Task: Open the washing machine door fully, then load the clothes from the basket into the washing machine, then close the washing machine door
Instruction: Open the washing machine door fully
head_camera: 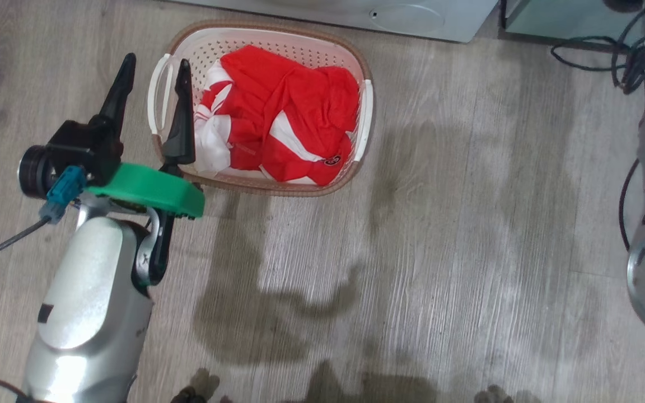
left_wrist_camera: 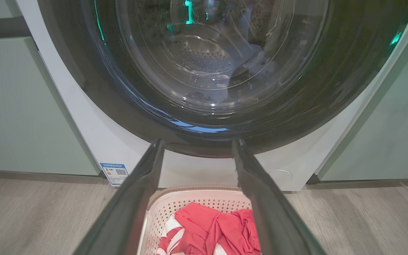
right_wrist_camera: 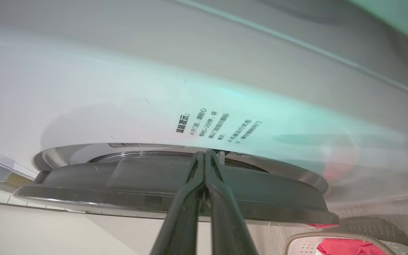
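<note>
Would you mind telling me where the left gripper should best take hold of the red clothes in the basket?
Probably the bunched ridge at the heap's centre, from straight above: the clothes lie crumpled inside the basket, whose walls block a sideways approach. The open left gripper hovers near its left rim.

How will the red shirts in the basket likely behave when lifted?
Probably floppy: the clothes lie crumpled in folds in the basket. Likely light and slightly slippery, as the fabric looks thin and shiny. Loose ends may trail.
</note>
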Tool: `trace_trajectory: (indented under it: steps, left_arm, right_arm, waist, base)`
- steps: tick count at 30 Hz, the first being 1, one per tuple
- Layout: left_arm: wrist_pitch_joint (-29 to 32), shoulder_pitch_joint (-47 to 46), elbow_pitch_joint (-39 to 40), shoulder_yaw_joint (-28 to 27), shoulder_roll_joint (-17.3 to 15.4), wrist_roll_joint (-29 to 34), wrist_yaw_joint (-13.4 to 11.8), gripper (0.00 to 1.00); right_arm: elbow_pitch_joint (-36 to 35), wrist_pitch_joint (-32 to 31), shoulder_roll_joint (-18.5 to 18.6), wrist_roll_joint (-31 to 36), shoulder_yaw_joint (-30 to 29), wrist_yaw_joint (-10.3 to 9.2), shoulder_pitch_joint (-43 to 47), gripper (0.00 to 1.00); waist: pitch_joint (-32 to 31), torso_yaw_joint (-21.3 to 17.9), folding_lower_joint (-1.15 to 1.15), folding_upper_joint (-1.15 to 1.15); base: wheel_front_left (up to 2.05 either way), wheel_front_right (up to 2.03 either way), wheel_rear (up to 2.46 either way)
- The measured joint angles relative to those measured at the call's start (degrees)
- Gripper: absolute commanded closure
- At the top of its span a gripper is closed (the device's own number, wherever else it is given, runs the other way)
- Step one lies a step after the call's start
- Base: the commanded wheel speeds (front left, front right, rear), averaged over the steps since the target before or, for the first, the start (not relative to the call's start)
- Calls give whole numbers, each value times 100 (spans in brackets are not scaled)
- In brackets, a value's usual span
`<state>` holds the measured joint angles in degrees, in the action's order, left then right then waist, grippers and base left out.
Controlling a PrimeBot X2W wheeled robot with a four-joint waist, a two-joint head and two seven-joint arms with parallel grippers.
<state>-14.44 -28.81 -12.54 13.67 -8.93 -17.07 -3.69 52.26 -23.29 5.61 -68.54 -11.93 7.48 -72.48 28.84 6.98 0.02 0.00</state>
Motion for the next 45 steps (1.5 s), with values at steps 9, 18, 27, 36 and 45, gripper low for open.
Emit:
trace_trajectory:
  steps: [9, 18, 27, 36, 45]
  left_arm:
    - [0, -97, 0, -12, 123, 38, 4, 0]
    - [0, -154, 2, -40, 185, 101, 56, 0]
    - [0, -211, 3, -81, 271, 153, 131, 0]
    - [0, -214, -19, -100, 308, 252, 155, 0]
    - [-1, -205, -135, -135, 350, 253, 231, 0]
  right_arm:
    - [294, -120, -2, 159, 166, 0, -378, 100]
    - [638, -119, 4, 292, 224, 0, -738, 100]
    - [749, -349, 37, 291, 268, -1, -906, 100]
    - [526, -978, 78, 56, 324, -3, -692, 100]
    - [124, -1657, 88, -231, 354, -3, -110, 100]
  waist:
    - [154, 147, -1, 0]
    - [288, 235, -1, 0]
    - [356, 252, -1, 0]
    - [252, 179, -1, 0]
    - [4, 98, -1, 0]
  base:
    - [0, 0, 0]
    - [0, 0, 0]
    - [0, 0, 0]
    - [0, 0, 0]
    - [0, 0, 0]
